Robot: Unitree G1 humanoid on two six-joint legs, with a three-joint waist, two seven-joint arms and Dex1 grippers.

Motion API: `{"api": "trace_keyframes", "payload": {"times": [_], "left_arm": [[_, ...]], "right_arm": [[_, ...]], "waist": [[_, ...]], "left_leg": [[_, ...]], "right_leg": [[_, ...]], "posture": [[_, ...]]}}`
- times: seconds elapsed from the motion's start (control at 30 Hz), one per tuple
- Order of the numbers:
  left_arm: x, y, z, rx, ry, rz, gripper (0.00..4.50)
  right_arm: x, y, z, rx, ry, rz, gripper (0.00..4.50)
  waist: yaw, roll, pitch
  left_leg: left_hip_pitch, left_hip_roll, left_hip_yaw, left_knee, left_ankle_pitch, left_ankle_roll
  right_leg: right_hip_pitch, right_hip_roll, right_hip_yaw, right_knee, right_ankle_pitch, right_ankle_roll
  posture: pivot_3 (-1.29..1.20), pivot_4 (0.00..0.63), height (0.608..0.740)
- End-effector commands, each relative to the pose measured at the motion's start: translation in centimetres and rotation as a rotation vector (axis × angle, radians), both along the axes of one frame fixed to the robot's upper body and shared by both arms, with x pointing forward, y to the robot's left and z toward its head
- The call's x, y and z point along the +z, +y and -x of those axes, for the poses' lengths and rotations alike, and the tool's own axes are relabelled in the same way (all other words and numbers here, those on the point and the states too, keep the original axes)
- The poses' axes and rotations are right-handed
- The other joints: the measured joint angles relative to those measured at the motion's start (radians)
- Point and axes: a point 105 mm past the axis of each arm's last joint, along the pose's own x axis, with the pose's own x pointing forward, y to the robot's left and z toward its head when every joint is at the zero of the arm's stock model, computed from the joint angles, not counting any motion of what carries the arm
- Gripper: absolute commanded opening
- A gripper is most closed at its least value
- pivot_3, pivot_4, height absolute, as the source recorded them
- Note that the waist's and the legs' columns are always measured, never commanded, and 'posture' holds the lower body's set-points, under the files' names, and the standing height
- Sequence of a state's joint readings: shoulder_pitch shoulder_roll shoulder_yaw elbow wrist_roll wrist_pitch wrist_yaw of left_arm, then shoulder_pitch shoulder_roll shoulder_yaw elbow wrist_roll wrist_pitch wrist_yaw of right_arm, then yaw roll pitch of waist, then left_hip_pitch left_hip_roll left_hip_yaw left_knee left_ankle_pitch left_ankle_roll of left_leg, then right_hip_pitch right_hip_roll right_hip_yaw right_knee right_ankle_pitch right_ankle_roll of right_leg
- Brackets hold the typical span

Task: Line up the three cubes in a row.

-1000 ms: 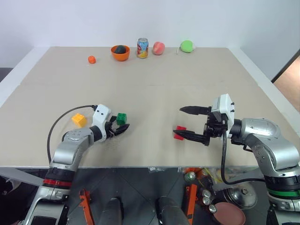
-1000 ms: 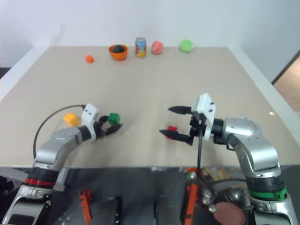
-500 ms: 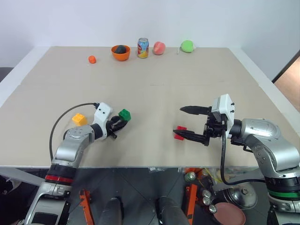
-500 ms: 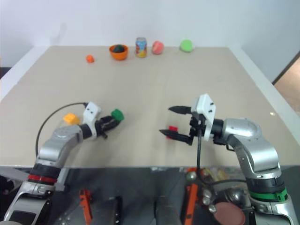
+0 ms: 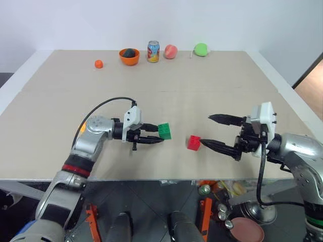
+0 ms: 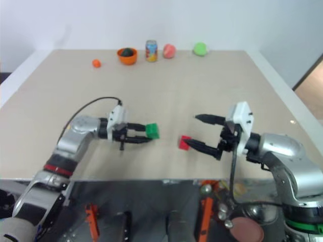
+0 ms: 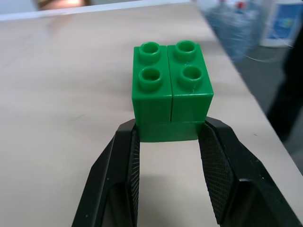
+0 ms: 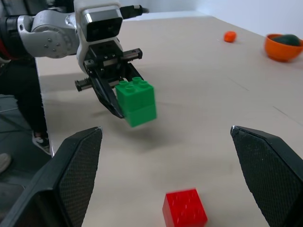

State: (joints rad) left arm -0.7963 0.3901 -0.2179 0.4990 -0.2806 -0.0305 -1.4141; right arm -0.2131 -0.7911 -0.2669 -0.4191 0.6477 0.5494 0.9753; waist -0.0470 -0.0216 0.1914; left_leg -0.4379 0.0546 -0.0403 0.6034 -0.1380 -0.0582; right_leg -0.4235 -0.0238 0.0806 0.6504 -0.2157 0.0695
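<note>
The tabletop [image 5: 166, 96] carries, along its far edge, a bowl [image 5: 129, 56], a can [image 5: 153, 51] and some round fruit, all well apart from the work near the front. The left tool [image 5: 153, 135] is clamped on the green cube [image 5: 164, 131]; a second ago that cube sat on the tabletop over on the left between half-open fingers, and since then the fingers have closed on it and the arm has swung it toward the middle, lifted just clear of the surface, as its shadow in the right wrist view suggests. The left wrist view shows both pads [image 7: 133, 163] pressed flat on the cube's lower sides, studs up, so the hold looks secure. The right tool [image 5: 218, 132] stands wide with nothing in it and has drawn back a little from the red cube [image 5: 194, 142], which lies on the tabletop just off the tip of its lower finger. Green now hangs near red, so I judge the next step to be setting it down beside red to begin the row. The yellow cube, beside the left arm a second ago, is mostly hidden behind it now; it has yet to be fetched.
</note>
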Motion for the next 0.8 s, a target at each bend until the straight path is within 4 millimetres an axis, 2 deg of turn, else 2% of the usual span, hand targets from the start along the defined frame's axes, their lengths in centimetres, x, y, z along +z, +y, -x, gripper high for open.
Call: {"api": "trace_keyframes", "payload": {"times": [0.03, 0.23, 0.43, 0.6, 0.8], "left_arm": [[-0.1, 0.0, -0.3, -0.119, -0.024, -0.059, 1.34], [-1.1, -0.5, -1.4, -0.162, -0.059, -0.155, 1.34], [-1.8, -2.3, -2.2, -0.129, -0.108, -0.185, 1.34], [-2.2, -3.2, -3.0, -0.062, -0.148, -0.207, 1.34], [-2.4, -3.4, -3.5, -0.009, -0.158, -0.207, 1.34]], "right_arm": [[1.6, 0.2, 1.4, -0.016, -0.066, -0.009, 4.50], [1.3, 0.1, 2.4, -0.067, -0.058, -0.022, 4.50], [1.3, -0.1, 3.2, -0.105, -0.053, -0.032, 4.50], [1.3, -0.1, 3.2, -0.117, -0.051, -0.032, 4.50], [1.1, 0.0, 3.0, -0.115, -0.047, -0.032, 4.50]], "waist": [[0.000, 0.000, 0.000], [0.001, 0.000, 0.000], [0.002, 0.000, 0.000], [0.001, -0.001, 0.000], [0.001, -0.001, 0.000]], "left_leg": [[0.000, 0.000, 0.000, 0.000, 0.000, 0.000], [-0.001, -0.001, -0.001, 0.000, 0.000, 0.000], [-0.002, -0.002, -0.002, 0.000, 0.000, 0.000], [-0.002, -0.002, -0.003, 0.000, 0.000, 0.001], [-0.002, -0.002, -0.003, 0.000, 0.000, 0.001]], "right_leg": [[0.000, 0.000, 0.000, 0.000, 0.000, 0.000], [0.000, 0.000, 0.000, 0.000, 0.000, 0.000], [0.000, -0.001, 0.000, 0.000, -0.001, 0.001], [0.000, 0.000, 0.000, 0.000, -0.001, 0.001], [0.000, 0.000, 0.000, 0.000, -0.001, 0.001]], "posture": [[0.00, 0.150, 0.740], [0.00, 0.150, 0.740], [0.00, 0.150, 0.740], [0.00, 0.150, 0.740], [0.00, 0.150, 0.740]]}}
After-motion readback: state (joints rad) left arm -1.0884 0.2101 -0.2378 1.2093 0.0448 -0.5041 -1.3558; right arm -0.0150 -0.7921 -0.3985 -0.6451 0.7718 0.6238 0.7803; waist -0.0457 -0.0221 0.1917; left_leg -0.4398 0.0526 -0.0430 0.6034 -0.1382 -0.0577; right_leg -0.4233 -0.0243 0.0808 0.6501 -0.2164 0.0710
